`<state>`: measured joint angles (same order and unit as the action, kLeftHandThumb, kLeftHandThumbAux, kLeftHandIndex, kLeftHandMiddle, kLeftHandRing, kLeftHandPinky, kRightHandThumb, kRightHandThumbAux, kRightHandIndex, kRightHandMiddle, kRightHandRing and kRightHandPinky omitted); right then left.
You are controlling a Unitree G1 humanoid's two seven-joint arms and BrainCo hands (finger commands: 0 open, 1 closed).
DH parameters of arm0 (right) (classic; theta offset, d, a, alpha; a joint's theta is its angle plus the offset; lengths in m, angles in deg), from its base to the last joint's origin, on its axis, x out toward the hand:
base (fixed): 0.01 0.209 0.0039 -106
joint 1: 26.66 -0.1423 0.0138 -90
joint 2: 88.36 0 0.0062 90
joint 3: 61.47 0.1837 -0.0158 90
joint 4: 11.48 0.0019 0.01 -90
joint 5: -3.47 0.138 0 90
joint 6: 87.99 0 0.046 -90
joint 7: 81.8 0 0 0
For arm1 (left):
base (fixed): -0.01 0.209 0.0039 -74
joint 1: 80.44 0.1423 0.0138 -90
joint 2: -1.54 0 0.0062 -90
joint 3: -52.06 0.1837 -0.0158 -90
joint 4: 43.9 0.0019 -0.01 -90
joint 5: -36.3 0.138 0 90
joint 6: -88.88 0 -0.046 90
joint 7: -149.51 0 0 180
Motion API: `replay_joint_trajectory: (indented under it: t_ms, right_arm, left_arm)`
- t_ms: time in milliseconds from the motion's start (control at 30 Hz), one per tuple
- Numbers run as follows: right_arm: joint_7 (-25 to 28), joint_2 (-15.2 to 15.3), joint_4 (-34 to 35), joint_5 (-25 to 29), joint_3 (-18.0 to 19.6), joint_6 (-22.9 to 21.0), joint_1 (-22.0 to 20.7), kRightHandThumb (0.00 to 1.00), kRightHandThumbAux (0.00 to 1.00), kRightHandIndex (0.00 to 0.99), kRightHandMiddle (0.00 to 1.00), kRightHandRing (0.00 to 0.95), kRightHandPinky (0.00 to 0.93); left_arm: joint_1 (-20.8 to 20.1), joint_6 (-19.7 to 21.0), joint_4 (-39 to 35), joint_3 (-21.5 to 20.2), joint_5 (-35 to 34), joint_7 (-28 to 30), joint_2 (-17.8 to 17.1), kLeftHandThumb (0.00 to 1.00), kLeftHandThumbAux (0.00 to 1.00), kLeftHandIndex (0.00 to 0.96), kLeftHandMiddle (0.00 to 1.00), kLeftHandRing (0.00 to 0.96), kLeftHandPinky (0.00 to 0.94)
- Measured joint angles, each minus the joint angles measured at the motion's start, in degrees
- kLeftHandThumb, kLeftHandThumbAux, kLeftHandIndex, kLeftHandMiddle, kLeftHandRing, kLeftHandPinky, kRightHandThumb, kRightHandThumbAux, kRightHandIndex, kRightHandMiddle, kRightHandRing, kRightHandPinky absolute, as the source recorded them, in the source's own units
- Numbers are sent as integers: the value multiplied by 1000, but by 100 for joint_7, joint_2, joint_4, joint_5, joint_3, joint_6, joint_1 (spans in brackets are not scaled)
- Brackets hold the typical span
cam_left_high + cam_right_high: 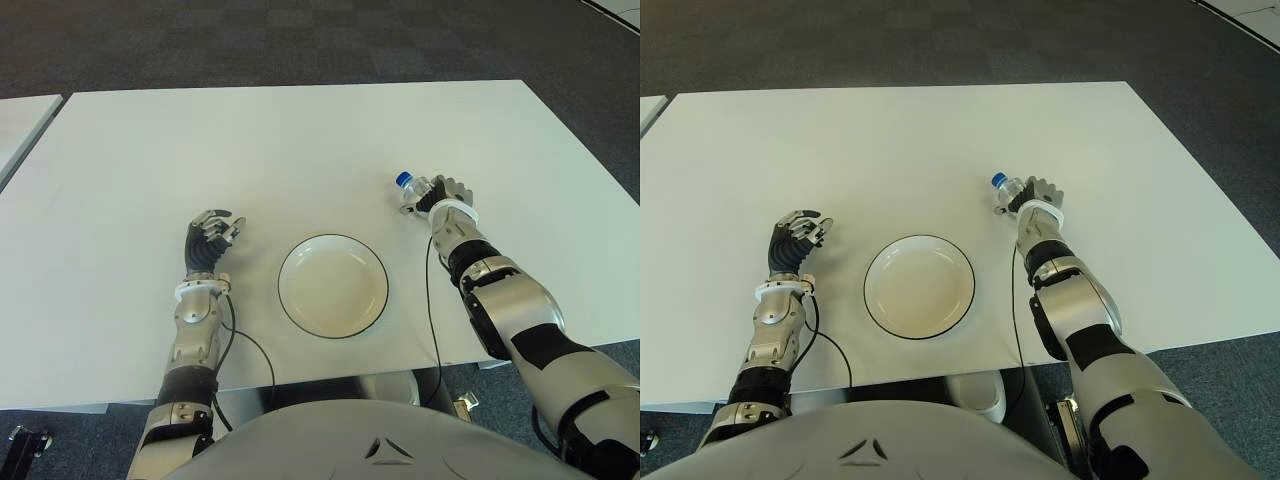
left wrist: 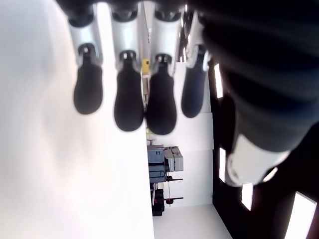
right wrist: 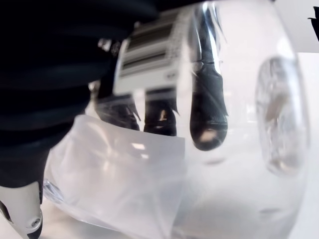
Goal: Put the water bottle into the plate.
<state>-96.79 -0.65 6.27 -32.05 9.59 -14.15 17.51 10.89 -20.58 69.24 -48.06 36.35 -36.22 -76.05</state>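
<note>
A clear water bottle (image 1: 413, 190) with a blue cap lies in my right hand (image 1: 436, 196), to the right of and beyond the plate. The right wrist view is filled by the bottle (image 3: 209, 124), with dark fingers (image 3: 207, 117) wrapped around its far side. The white plate (image 1: 333, 285) with a dark rim sits bare near the table's front edge, between my arms. My left hand (image 1: 208, 240) shows to the left of the plate, fingers loosely curled and holding nothing.
The white table (image 1: 300, 150) stretches wide beyond the plate. Another table's corner (image 1: 20, 125) shows at the far left. Dark carpet lies beyond the far edge. A black cable (image 1: 250, 350) runs along my left forearm.
</note>
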Motion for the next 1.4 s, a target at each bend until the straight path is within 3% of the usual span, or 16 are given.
replay_joint_trajectory:
  t_ms: [400, 1000, 1200, 1400]
  right_arm:
    - [-486, 12, 198, 454, 448, 559, 171, 714, 711, 436, 801, 818, 841]
    - [-2017, -27, 1047, 916, 854, 2537, 1134, 719, 710, 438, 793, 816, 846]
    - [-2227, -161, 2168, 922, 897, 2701, 1727, 717, 712, 438, 808, 829, 851]
    - [-2087, -159, 3435, 802, 851, 2716, 2248, 716, 713, 440, 831, 839, 858]
  left_arm:
    - [0, 1, -22, -11, -69, 0, 13, 710, 712, 437, 694, 675, 648]
    - [2, 94, -82, 5, -57, 0, 11, 710, 713, 437, 695, 677, 653]
    - [6, 109, -86, 1, -47, 0, 11, 710, 713, 437, 690, 671, 652]
    - [3, 109, -88, -2, -52, 0, 14, 710, 713, 437, 690, 673, 652]
